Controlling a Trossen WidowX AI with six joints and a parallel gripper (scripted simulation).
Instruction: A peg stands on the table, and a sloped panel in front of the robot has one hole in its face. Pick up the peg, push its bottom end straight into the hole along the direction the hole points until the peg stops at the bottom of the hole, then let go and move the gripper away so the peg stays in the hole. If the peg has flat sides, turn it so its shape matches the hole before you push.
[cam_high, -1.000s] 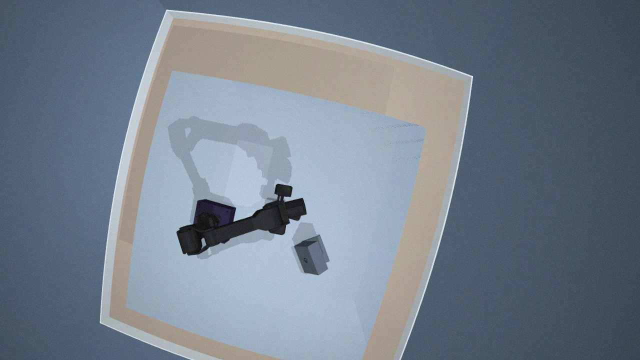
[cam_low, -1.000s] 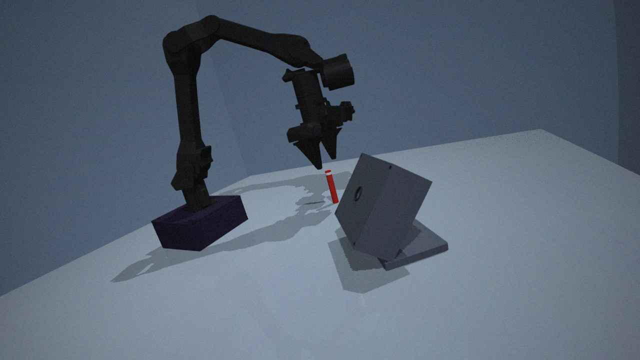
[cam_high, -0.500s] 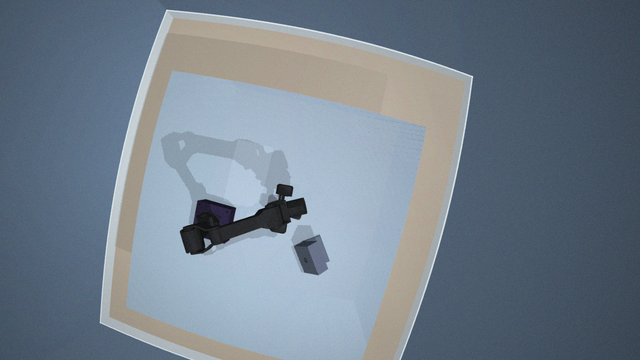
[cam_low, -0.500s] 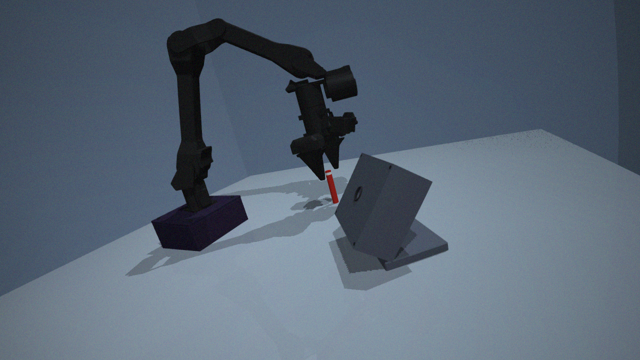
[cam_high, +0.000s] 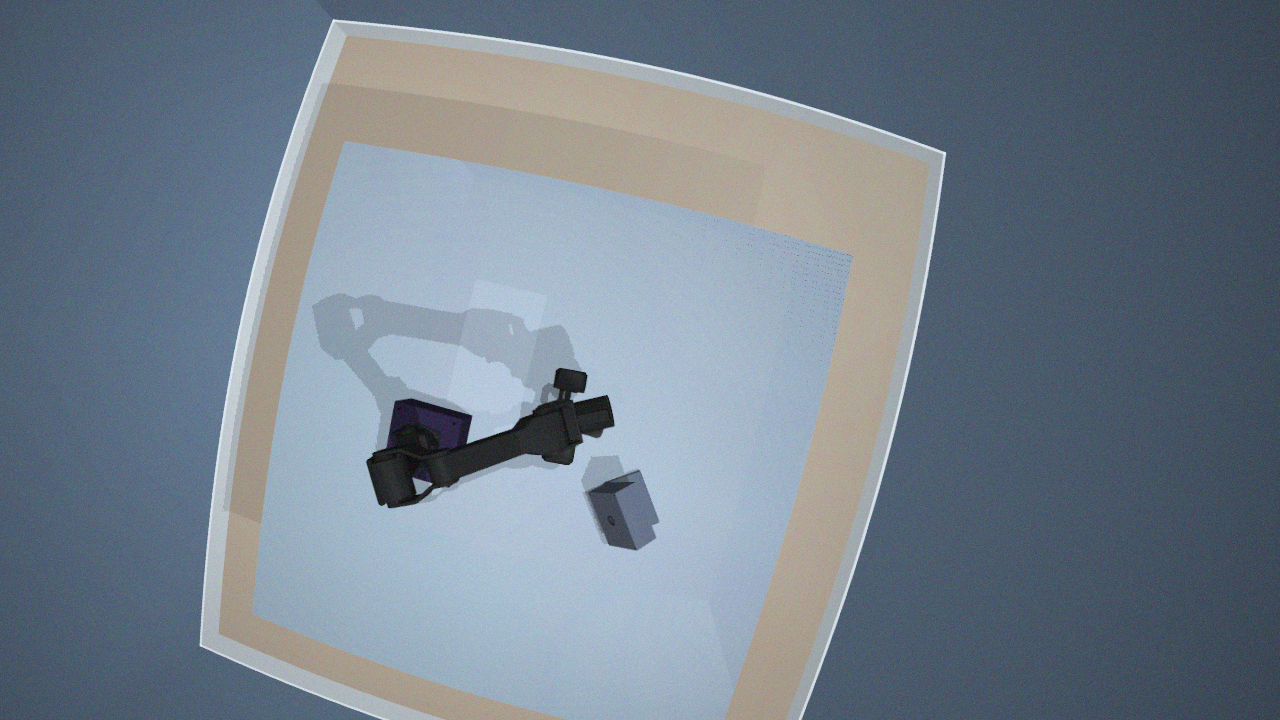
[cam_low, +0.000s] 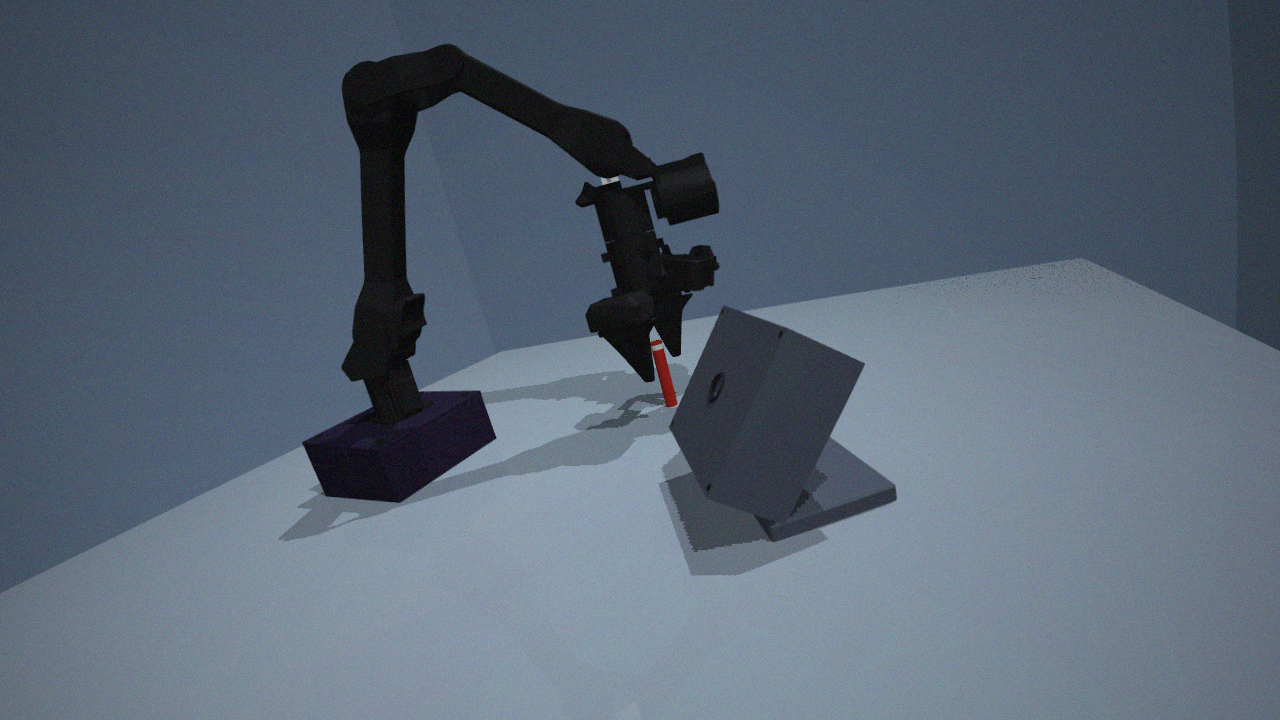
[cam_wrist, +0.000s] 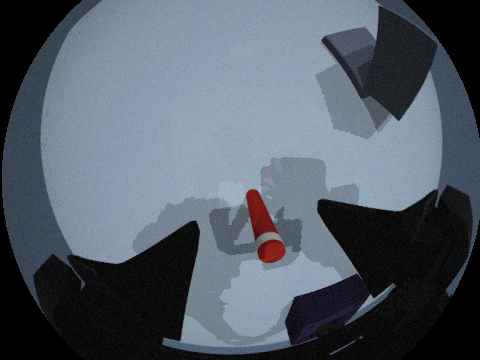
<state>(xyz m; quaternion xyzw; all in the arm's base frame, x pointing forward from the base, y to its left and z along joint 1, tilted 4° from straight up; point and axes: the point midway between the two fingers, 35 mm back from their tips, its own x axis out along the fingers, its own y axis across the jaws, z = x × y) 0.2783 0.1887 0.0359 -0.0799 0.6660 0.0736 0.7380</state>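
Observation:
A round red peg (cam_low: 665, 376) (cam_wrist: 262, 217) with a white band near its top stands upright on the table. It is hidden under the arm in the top view. My gripper (cam_low: 663, 368) (cam_wrist: 260, 217) is open and empty, pointing down, with its fingertips around the level of the peg's top. In the wrist view the peg shows between the two spread fingers and touches neither. The grey block with the sloped panel (cam_high: 623, 514) (cam_low: 723, 411) (cam_wrist: 402, 62) has one round hole (cam_high: 611, 520) (cam_low: 716, 387) in its face. The hole is not visible in the wrist view.
The block's flat grey foot (cam_low: 845, 492) (cam_wrist: 350, 42) rests on the table beneath the sloped panel. The dark purple robot base (cam_high: 452, 425) (cam_low: 402, 456) (cam_wrist: 325, 310) stands on the table. The block is close to the peg, on the side away from the base.

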